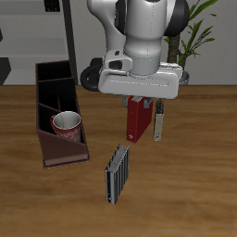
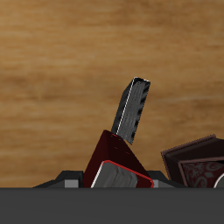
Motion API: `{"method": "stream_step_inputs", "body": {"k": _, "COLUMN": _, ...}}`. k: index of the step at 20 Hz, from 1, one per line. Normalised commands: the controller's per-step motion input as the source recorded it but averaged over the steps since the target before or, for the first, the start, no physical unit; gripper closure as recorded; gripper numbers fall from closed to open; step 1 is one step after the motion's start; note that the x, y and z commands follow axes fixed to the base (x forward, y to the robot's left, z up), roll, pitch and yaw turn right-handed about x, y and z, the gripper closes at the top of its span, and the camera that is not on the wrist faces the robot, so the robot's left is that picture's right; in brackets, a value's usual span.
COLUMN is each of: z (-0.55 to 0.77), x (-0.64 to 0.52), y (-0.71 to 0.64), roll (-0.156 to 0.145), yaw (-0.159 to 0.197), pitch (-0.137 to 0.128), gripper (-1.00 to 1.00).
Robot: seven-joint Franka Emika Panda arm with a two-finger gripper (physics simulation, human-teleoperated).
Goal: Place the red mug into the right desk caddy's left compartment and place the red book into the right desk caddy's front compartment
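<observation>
Above the wooden table, the gripper [image 1: 139,104] grasps the red book [image 1: 137,118] upright, well apart from the right desk caddy [image 1: 57,116] where the red mug [image 1: 66,124] already sits; a slipping, tilting book could miss the front compartment.

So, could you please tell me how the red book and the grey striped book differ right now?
The red book is dark red, partly hidden beneath the gripper; the grey striped book is grey with dark stripes and nothing hides it. The red one is farther back, the grey nearer the table's front edge. Only the grey one stands on the wooden table; the red one is held above it.
</observation>
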Motion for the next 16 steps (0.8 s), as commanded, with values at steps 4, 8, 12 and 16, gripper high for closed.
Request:
{"method": "stream_step_inputs", "body": {"k": 4, "z": 0.22, "x": -0.39, "y": -0.26, "roll": 0.009, "yaw": 0.039, "pitch": -0.011, "gripper": 1.00}}
{"method": "stream_step_inputs", "body": {"k": 8, "z": 0.22, "x": -0.65, "y": -0.26, "roll": 0.036, "yaw": 0.060, "pitch": -0.039, "gripper": 1.00}}
{"method": "stream_step_inputs", "body": {"k": 12, "z": 0.01, "x": -0.60, "y": -0.23, "roll": 0.013, "yaw": 0.095, "pitch": -0.004, "gripper": 1.00}}
{"method": "stream_step_inputs", "body": {"k": 16, "z": 0.00, "x": -0.48, "y": -0.23, "roll": 0.008, "yaw": 0.115, "pitch": -0.023, "gripper": 1.00}}
